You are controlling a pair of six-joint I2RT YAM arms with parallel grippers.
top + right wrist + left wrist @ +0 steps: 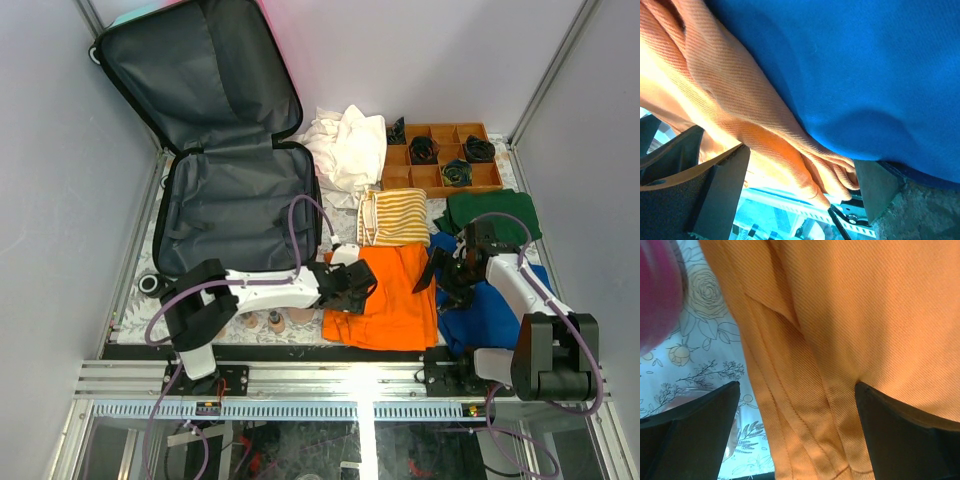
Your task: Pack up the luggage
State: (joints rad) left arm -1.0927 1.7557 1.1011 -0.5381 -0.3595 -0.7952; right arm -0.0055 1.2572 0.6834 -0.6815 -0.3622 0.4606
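The luggage (235, 205) lies open at the back left, dark grey lining up, with its lid leaning on the rear wall. An orange garment (385, 300) lies flat near the front edge. My left gripper (352, 285) is down at its left side, open, and the hemmed orange edge (805, 405) runs between its black fingers (695, 435). My right gripper (440, 275) is at the garment's right side, also open. Bunched orange folds (790, 145) lie between its fingers (722, 192), under a blue garment (865, 65).
A yellow striped garment (393, 217), a green one (490, 215) and a crumpled white cloth (345, 145) lie behind the orange one. An orange compartment tray (440, 180) with black rolled items stands at the back right. The blue garment (490, 315) is at the front right. Small round items (275, 320) sit by the front edge.
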